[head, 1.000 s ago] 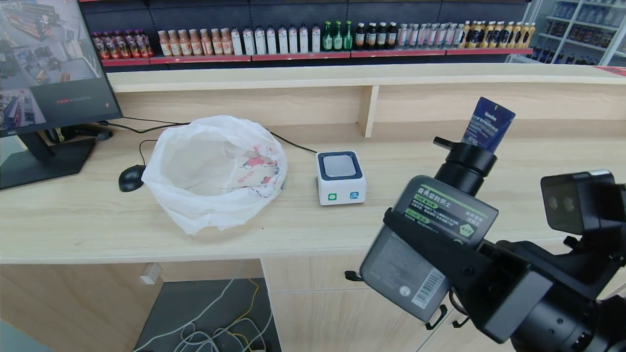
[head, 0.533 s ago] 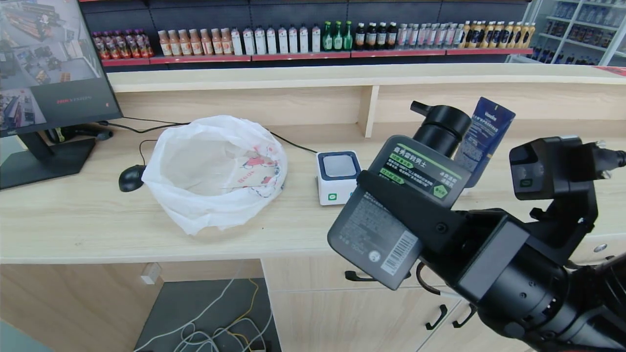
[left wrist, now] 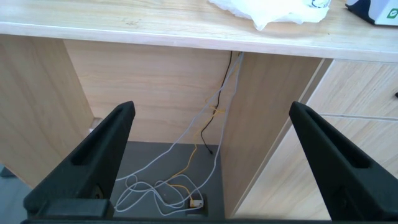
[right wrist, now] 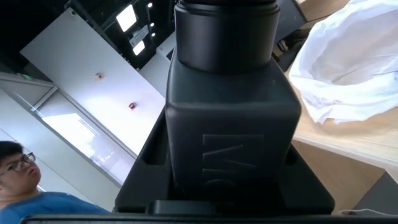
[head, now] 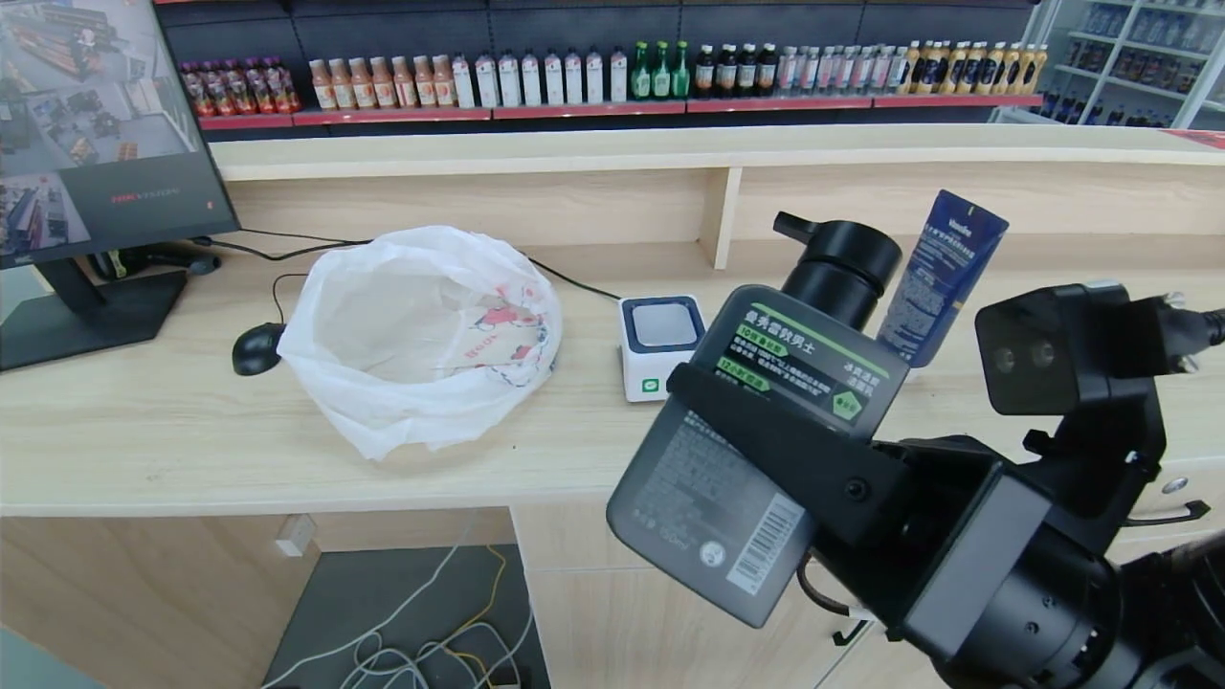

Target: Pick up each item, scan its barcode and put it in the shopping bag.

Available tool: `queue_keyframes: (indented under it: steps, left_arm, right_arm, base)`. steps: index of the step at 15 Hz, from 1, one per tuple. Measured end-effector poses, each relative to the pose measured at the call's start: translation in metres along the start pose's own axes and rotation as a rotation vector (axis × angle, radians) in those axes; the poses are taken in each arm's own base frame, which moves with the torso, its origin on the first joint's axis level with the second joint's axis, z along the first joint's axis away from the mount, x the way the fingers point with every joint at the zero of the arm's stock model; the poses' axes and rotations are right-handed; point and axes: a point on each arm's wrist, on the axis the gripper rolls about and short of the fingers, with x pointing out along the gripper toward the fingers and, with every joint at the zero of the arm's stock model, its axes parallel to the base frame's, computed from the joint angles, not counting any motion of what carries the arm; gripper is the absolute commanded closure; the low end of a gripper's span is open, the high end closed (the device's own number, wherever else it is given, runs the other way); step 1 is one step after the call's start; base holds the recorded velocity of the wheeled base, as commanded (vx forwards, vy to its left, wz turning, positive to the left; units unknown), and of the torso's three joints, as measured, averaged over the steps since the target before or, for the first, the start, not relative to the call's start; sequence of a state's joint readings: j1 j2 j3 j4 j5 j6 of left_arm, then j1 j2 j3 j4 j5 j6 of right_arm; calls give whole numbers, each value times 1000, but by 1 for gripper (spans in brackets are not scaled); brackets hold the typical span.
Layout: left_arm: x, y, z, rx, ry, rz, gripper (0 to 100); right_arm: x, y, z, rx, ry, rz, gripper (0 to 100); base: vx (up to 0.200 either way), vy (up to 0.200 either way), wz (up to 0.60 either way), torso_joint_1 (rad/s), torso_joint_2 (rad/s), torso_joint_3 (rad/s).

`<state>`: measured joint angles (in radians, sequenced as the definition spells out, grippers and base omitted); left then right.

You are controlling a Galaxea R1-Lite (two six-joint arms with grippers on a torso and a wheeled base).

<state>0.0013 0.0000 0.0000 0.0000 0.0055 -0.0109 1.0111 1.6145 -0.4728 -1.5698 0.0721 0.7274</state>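
Observation:
My right gripper [head: 766, 426] is shut on a dark grey pump bottle [head: 703, 502], held tilted in the air above the counter's front edge, just right of the scanner. The bottle's barcode label faces up toward the head camera. The white scanner [head: 658, 346] sits on the counter, partly hidden by the bottle. A white shopping bag [head: 421, 335] stands open to its left. A blue tube [head: 943, 273] stands upright behind the bottle. In the right wrist view the bottle [right wrist: 230, 118] sits between the jaws, with the bag [right wrist: 354, 68] beyond. My left gripper [left wrist: 211, 162] is open below the counter top.
A monitor [head: 86, 124] and a black mouse [head: 256, 347] sit at the counter's left. A raised wooden ledge [head: 670, 153] runs along the back, with drink shelves [head: 612, 77] behind. Loose cables [left wrist: 180, 180] lie under the counter.
My right gripper carried the pump bottle up and to the left, from the counter's right front toward the scanner. The bottle now covers part of the scanner.

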Motion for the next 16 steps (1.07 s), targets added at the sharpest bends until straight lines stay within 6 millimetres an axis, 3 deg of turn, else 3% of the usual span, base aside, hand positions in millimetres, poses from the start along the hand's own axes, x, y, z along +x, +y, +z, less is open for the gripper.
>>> queue_keyframes:
  steps: [10, 16]
  left_arm:
    - [0, 0, 0, 0, 0, 0, 0]
    - [0, 0, 0, 0, 0, 0, 0]
  right_arm:
    - [0, 5, -5, -11, 14, 12, 100]
    - [-8, -1, -9, -121, 42, -17, 100]
  base:
    - [0, 0, 0, 0, 0, 0]
    - [0, 0, 0, 0, 0, 0]
